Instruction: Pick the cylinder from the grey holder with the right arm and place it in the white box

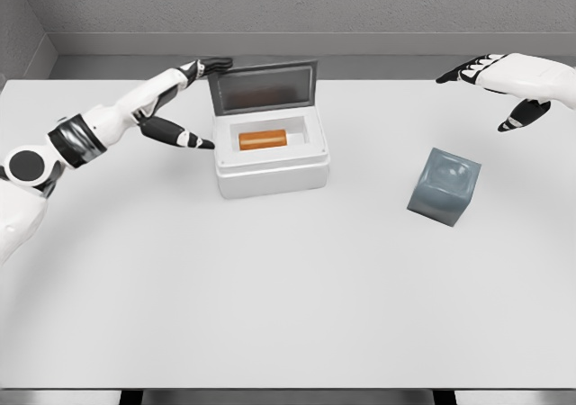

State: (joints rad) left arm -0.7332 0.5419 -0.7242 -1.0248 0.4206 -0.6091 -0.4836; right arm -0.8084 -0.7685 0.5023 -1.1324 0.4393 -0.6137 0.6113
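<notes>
My right hand [511, 81] hovers open, holding nothing; my left hand [184, 99] seems to touch the box [270, 166] lid.

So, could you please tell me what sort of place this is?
Likely a simulated test bench: a bare white table against grey walls, holding only a white box with an orange cylinder and a grey holder.

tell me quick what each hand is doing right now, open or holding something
Left hand: open, fingers spread at the lid of the white box, gripping nothing.
Right hand: open, holding nothing, above the grey holder.
</notes>
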